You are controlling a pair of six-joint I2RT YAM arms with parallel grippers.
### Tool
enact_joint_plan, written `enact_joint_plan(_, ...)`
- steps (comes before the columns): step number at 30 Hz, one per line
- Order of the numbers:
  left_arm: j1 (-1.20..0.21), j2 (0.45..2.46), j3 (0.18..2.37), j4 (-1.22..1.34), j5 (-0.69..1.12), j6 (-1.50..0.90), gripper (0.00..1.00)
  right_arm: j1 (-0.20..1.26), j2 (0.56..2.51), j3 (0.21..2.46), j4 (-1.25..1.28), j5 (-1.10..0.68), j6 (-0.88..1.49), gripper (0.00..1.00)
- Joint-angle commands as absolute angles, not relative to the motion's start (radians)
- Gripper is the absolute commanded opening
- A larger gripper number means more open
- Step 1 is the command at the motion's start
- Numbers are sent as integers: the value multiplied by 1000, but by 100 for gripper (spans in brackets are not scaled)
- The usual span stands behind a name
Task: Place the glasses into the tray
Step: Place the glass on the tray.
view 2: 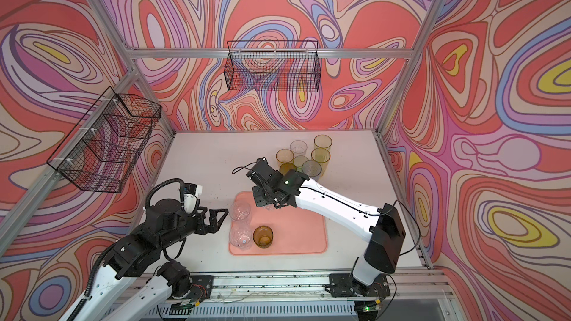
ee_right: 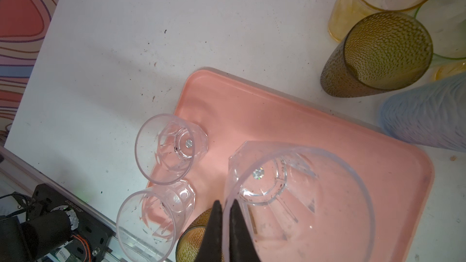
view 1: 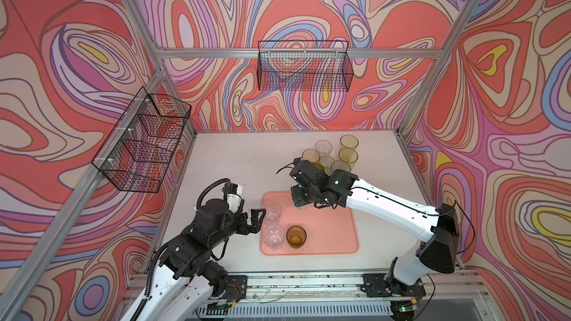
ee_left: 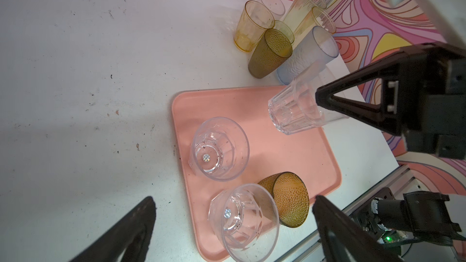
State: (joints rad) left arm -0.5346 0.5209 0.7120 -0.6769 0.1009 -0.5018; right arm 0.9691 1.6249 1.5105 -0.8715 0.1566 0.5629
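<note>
I'm looking down on a white table (view 1: 222, 162), matte, scuffed and peppered with dark specks. Around it are walls (view 1: 309, 1) printed with swirling coral, lilac and yellow bands. Aluminium rails (view 1: 216, 54) frame the cell. Two black wire baskets (view 1: 304, 66) hang off them, well away from either gripper.

The tray (view 1: 327, 230) is a flat salmon-pink rectangle with rounded corners, a low lip and a smooth satin face. My right gripper (ee_right: 225, 209) is above it, jaws pinched together on the rim of a clear tumbler (ee_right: 290, 197), one finger inside the wall and one outside. That tumbler is short, faceted and see-through, and it hangs tilted over the pink surface. I can't tell whether its base touches down.

My left gripper (view 1: 260, 220) stands wide apart, holding nothing, with the tray's side edge right at its fingertips. Just ahead of those fingers, two more faceted clear tumblers (ee_left: 219, 148) stand upright in the tray, side by side. Past the nearer one sits a squat amber tumbler (ee_left: 290, 200) with a pebbled wall, also in the tray.

Beyond the right gripper, off the tray on the bare table, the rest of the glasses (view 1: 327, 160) huddle close together. There are smooth yellow ones, a pale green and a clear one. With them stand an olive-brown tumbler (ee_left: 271, 52) covered in hammered dimples and a tall blue-grey tumbler (ee_left: 305, 56), frosted and wavy-ribbed.
</note>
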Motion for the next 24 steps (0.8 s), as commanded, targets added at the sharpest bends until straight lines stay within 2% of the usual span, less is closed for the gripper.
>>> enact_joint_plan(1, -528, 495, 699, -695, 89, -508, 100, 982, 1625, 1514, -837, 158, 584, 0)
enact_joint_plan(24, -529, 474, 698, -718, 70, -511, 100, 1021, 1723, 1465, -810, 115, 655, 0)
